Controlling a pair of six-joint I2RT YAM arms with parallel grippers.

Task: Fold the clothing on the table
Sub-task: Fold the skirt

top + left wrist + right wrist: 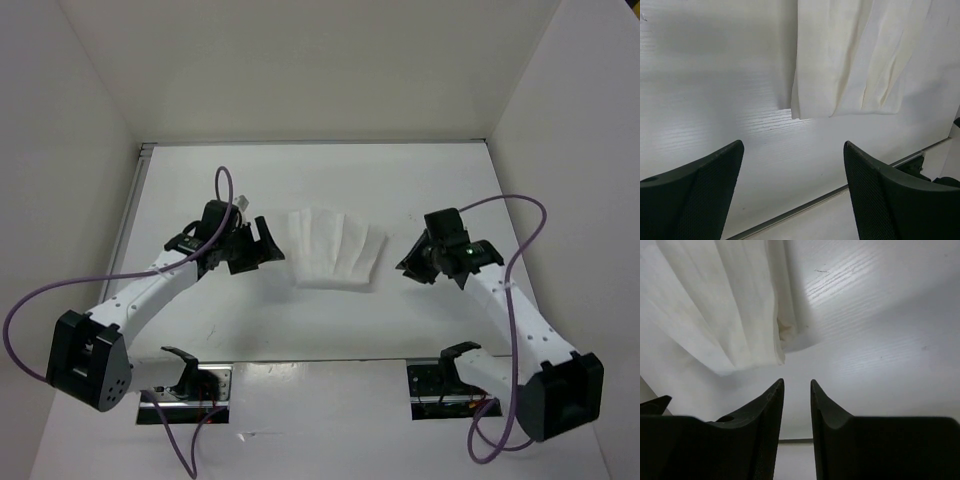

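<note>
The clothing (335, 250) lies folded flat on the middle of the table (300, 330). The left gripper (268, 242) is just left of the clothing, its jaws wide apart and empty. The right gripper (408, 258) is near the clothing's right side, its jaws a little apart, gripping nothing.

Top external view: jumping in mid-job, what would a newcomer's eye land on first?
The thin white wrinkled fabric garment lies pleated like a fan at the middle of the glossy white rectangular table. Two black grippers flank it without touching: the left gripper with jaws wide apart, the right gripper with jaws narrowly parted, both empty.
</note>
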